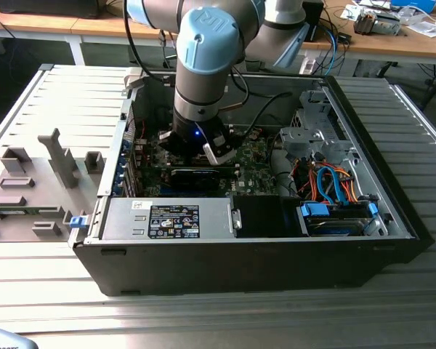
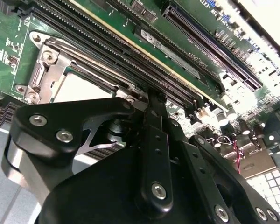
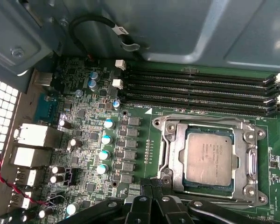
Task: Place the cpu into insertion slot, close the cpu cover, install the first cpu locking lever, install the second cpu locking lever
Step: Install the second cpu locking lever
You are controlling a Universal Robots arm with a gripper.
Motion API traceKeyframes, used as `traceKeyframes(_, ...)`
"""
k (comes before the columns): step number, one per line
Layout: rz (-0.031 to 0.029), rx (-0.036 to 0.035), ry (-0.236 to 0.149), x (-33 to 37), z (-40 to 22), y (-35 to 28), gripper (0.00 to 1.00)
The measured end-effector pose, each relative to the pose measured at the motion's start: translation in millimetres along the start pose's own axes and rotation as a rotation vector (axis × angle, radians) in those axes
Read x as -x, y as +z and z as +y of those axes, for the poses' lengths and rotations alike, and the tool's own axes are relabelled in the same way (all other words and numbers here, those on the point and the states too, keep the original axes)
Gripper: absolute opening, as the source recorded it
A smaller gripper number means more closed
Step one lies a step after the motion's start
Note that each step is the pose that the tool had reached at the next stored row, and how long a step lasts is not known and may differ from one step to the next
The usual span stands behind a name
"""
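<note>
cpu (image 3: 209, 161): seated flat in the insertion slot (image 3: 170, 154), silvery face up.
cpu cover (image 3: 249, 161): closed over the chip; frame rings it, chip shows thru window.
gripper (image 2: 151, 100): right at socket edge, approx 8 o'clock of the cpu; fingers together, nothing held.
memory slots (image 3: 200, 91): at cpu's 12 o'clock.
pc case (image 1: 276, 254): arm reaches down inside.

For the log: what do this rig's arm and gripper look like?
The arm has silvery-grey tubular links and light-blue joint caps, the nearest cap bearing an embossed logo. A black cable loops from its wrist, where a small blue light glows. In both wrist views the gripper is matt black, built of flat linkage bars pinned with silver screws.
</note>
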State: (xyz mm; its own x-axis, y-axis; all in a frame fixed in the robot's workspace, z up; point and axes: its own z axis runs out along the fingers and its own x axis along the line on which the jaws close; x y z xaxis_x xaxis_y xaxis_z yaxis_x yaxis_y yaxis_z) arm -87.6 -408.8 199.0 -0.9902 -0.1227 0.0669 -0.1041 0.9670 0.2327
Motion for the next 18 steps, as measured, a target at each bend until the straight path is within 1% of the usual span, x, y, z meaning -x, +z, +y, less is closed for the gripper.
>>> traceKeyframes(3,0.0006,-0.0004,0.000,-0.4,1.6,-6.9,0.11)
traceKeyframes(4,0.0009,-0.0004,0.000,1.6,2.0,-7.0,0.11)
traceKeyframes(5,0.0032,-0.0018,0.001,6.9,4.7,-6.7,0.11)
traceKeyframes(6,0.0050,-0.0027,0.002,9.9,6.2,-6.6,0.11)
traceKeyframes(8,0.0102,-0.0055,0.003,20.2,11.2,-6.0,0.11)
traceKeyframes(9,0.0119,-0.0075,0.003,23.4,13.4,-5.6,0.11)
traceKeyframes(11,0.0175,-0.0168,0.005,32.6,20.3,-4.2,0.11)
traceKeyframes(12,0.0193,-0.0225,0.006,35.0,22.3,-3.8,0.11)
traceKeyframes(13,0.0226,-0.0397,0.008,38.8,25.8,-3.0,0.11)
traceKeyframes(14,0.0266,-0.0685,0.012,41.8,29.4,-2.3,0.11)
traceKeyframes(15,0.0327,-0.1271,0.018,47.0,35.7,-1.2,0.11)
traceKeyframes(16,0.0362,-0.1630,0.022,47.2,40.6,-15.9,0.11)
traceKeyframes(17,0.0411,-0.2104,0.026,47.1,46.0,-24.2,0.11)
traceKeyframes(18,0.0449,-0.2469,0.030,47.0,51.5,-32.2,0.11)
